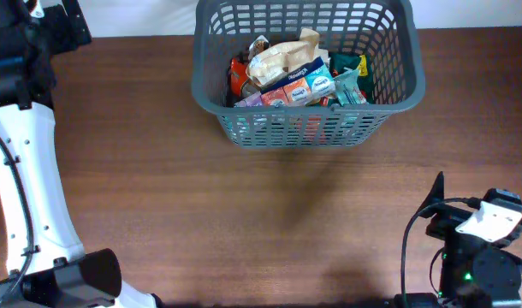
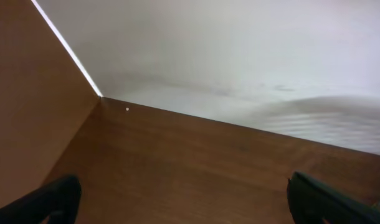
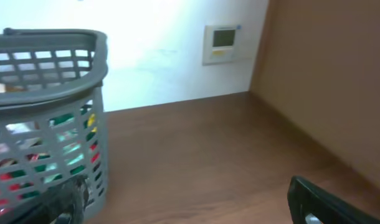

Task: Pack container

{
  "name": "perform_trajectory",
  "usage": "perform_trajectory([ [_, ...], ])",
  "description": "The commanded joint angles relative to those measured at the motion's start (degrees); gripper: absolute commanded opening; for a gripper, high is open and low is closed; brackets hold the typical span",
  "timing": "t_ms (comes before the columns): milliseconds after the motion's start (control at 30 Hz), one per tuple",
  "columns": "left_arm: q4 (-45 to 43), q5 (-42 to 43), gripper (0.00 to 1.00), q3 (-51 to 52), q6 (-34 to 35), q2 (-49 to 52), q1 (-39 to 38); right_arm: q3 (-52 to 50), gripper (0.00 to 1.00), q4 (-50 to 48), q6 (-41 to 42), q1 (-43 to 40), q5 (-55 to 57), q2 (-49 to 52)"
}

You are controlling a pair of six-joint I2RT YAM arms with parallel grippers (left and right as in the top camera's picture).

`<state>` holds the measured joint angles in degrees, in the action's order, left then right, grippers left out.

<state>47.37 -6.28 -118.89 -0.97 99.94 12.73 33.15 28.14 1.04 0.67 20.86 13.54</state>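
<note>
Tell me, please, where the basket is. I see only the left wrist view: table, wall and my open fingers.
Observer: The overhead view shows the basket at the far edge of the table, near the middle.
Operator: Is anything inside it?
Observer: Yes, many packets lie heaped in it.
Operator: And the right gripper?
Observer: Its wrist view shows the right gripper open, holding nothing.

White, black-jointed left arm [image 1: 40, 197]
</note>
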Motion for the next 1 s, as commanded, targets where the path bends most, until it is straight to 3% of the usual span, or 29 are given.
perform_trajectory([
  [0,0.15,-0.44,0.99,-0.42,0.55,-1.22,0.17,0.28,0.99,0.61,-0.39,-0.31,-2.25,-0.26],
  [300,0.24,-0.44,0.99,-0.42,0.55,-1.22,0.17,0.28,0.99,5.62,-0.50,-0.31,-2.05,-0.26],
  [600,0.24,-0.44,0.99,-0.42,0.55,-1.22,0.17,-2.12,0.99,-6.36,2.64,0.15,-12.17,-3.19],
  [767,0.24,-0.44,0.99,-0.42,0.57,-1.22,0.17,-9.88,0.99,-13.70,2.62,0.17,-18.82,-8.41],
  [967,0.26,-0.44,0.99,-0.42,0.55,-1.22,0.17,-20.74,0.99,-23.82,2.62,0.17,-19.17,-13.33],
])
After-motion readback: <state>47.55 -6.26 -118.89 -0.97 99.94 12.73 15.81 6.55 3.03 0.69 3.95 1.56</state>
